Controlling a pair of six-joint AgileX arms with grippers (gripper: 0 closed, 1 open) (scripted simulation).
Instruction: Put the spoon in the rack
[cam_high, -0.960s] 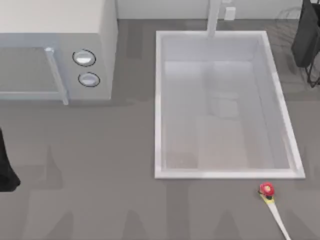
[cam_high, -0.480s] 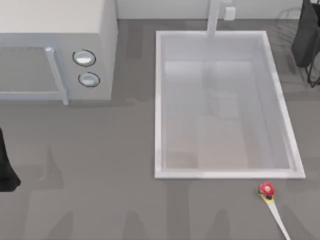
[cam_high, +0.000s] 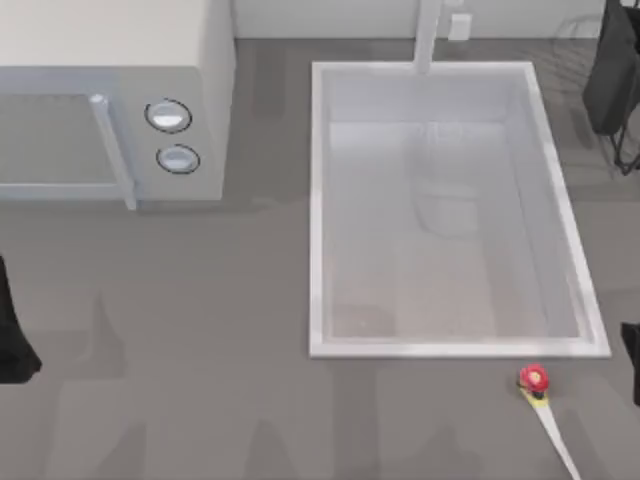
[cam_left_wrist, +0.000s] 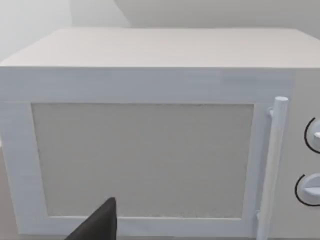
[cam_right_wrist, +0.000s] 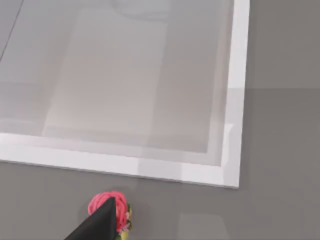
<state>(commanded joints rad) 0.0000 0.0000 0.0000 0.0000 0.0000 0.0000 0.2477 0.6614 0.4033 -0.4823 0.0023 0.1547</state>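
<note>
The grey tabletop is seen with the spoon lying near its front right corner, just before the sink; the rack is set at the far right corner; the right gripper, newly arrived at the right edge, and the left gripper, parked at the left edge, cannot be told as clenched or released.

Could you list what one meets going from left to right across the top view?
Left arm → microwave → sink → spoon → rack, with the right arm also at that right edge.
</note>
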